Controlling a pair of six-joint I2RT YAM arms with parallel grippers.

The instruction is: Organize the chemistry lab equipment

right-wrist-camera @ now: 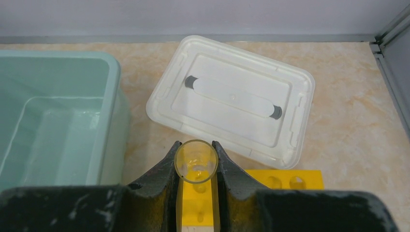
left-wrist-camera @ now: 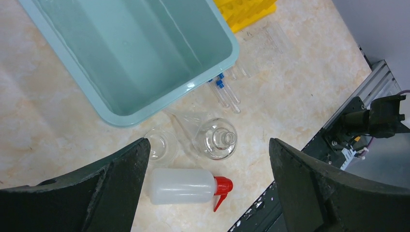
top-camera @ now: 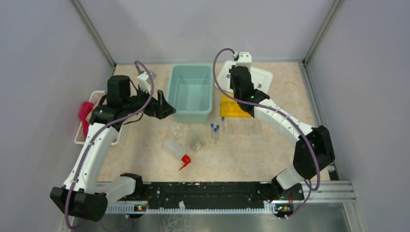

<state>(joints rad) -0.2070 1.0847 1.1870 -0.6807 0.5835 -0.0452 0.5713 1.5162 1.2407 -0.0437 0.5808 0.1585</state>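
Observation:
My right gripper (right-wrist-camera: 196,145) is shut on a clear tube (right-wrist-camera: 196,163), held upright with its open mouth up, over the left end of the yellow holed rack (right-wrist-camera: 285,181). In the top view this gripper (top-camera: 243,100) hangs over the rack (top-camera: 231,110). My left gripper (left-wrist-camera: 208,143) is open and empty, high above the squeeze bottle (left-wrist-camera: 181,186) with its red spout (left-wrist-camera: 222,187), the glass flask (left-wrist-camera: 217,138) and a beaker (left-wrist-camera: 159,144). Blue-capped tubes (left-wrist-camera: 225,92) lie by the teal bin (left-wrist-camera: 130,53). In the top view the left gripper (top-camera: 162,107) is beside the bin's left wall.
The teal bin (top-camera: 191,93) stands at mid-back. A white plastic lid (right-wrist-camera: 232,99) lies behind the rack. A white slatted basket (top-camera: 99,118) with a pink cloth (top-camera: 86,113) stands at the left wall. The black rail (top-camera: 208,195) runs along the near edge.

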